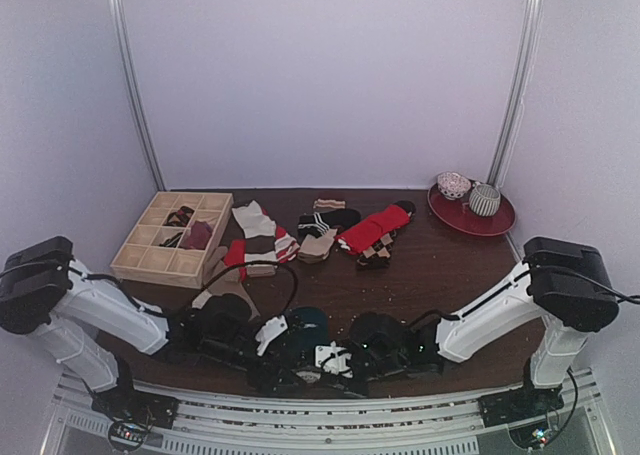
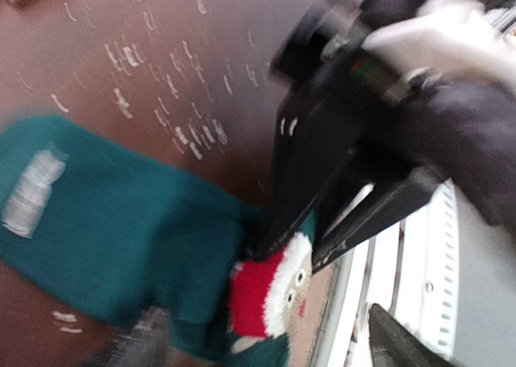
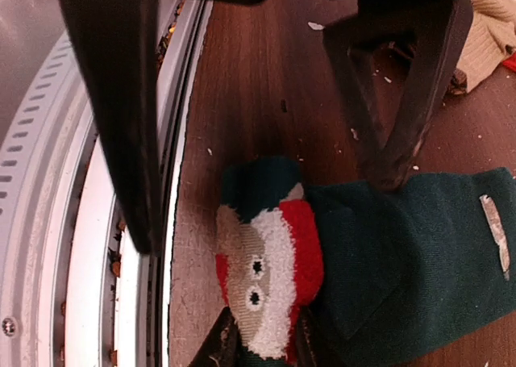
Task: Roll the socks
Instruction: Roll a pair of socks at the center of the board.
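Tray: pale wooden compartment tray (image 1: 140, 243), left of centre in the top view; a few dark socks lie in its upper cells.
Left pincer: left gripper (image 2: 268, 343) is low at the near table edge, fingers spread; the sock's end lies between them, and no contact is visible.
Task item: dark teal knitted sock (image 2: 121, 230) lies flat on the dark brown wooden table (image 1: 430, 275), bottom centre of the top view, between the two grippers. The end near the edge carries a red-and-white face patch (image 3: 266, 270).
Other socks: loose pile of striped, red and argyle socks (image 1: 320, 230), upper centre, well apart from both arms.
Right pincer: right gripper (image 3: 266, 206) has its fingers nearly closed. Both fingertips are on the patch end, pinching it.
Plate: round red plate (image 1: 500, 222), upper right, holding two small bowls.
Step in hand: judged as the start of the roll. The patch end is gripped, and no turn has formed.
Next move: calls for folding the patch end over along the sock while the fabric is kept from sliding.
Risk: the end sits close to the table edge.
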Robot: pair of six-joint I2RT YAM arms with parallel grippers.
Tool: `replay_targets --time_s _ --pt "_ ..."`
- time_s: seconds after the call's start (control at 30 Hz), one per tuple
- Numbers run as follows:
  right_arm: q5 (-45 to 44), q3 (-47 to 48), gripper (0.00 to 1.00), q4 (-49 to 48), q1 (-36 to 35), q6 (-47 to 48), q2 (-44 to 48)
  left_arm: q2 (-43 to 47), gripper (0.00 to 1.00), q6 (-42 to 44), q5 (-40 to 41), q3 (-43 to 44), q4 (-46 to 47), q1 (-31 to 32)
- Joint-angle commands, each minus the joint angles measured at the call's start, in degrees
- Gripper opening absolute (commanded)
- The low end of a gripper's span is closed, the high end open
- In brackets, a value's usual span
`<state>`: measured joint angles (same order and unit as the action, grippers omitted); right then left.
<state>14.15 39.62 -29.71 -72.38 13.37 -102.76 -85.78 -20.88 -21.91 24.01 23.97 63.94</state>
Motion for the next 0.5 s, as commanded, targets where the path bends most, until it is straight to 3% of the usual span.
replay_targets --time_s 0.0,0.07,0.2,0.47 --pt "14.4 1.5 0.2 10.1 4.4 -10.7 -2.8 9.6 0.91 9.0 9.8 -2.8 1.0 -0.2" --pt "20.2 2.7 0.2 12.3 6.8 -12.9 -4.1 13.3 0.98 12.1 10.1 -5.5 5.9 -0.1" --pt "28.7 7.2 0.2 19.8 10.5 -16.3 -7.8 16.6 0.97 19.0 8.2 -9.0 13.1 0.0" --pt "39.5 13.4 0.21 29.4 14.5 -18.0 -15.7 3.6 0.85 21.0 0.8 -6.7 20.6 0.0"
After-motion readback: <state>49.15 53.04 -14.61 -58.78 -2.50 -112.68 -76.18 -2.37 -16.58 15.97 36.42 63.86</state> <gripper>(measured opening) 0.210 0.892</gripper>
